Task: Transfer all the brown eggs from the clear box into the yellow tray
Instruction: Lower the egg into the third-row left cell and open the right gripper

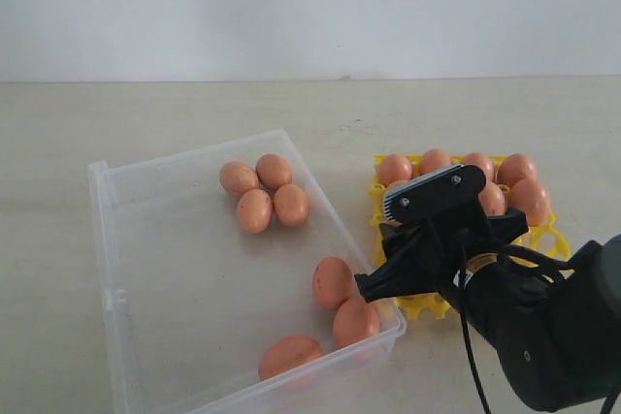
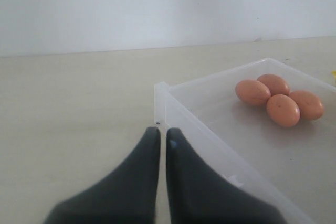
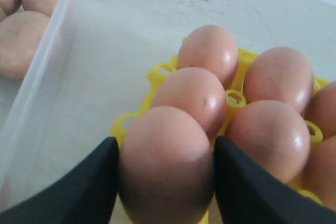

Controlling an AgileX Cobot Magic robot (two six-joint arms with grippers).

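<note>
Exterior view: raised and set back, looking down across the whole clear box [image 1: 146, 239] toward the far wall [image 1: 310, 7].
Left wrist view: low, just outside a box corner, over the left pincer [image 2: 163, 136], facing across the box.
Right wrist view: very close, outside the box's wall, past the right pincer [image 3: 165, 156] onto the yellow tray [image 3: 243, 64].
Shared: exterior and left wrist views both show four clustered brown eggs [image 1: 254, 210] inside the box.

Left tool [image 2: 163, 139] fingers together; right tool [image 3: 164, 148] open around brown egg [image 3: 167, 177].

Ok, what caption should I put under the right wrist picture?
Right gripper open around a brown egg at the yellow tray, beside other eggs.
</note>
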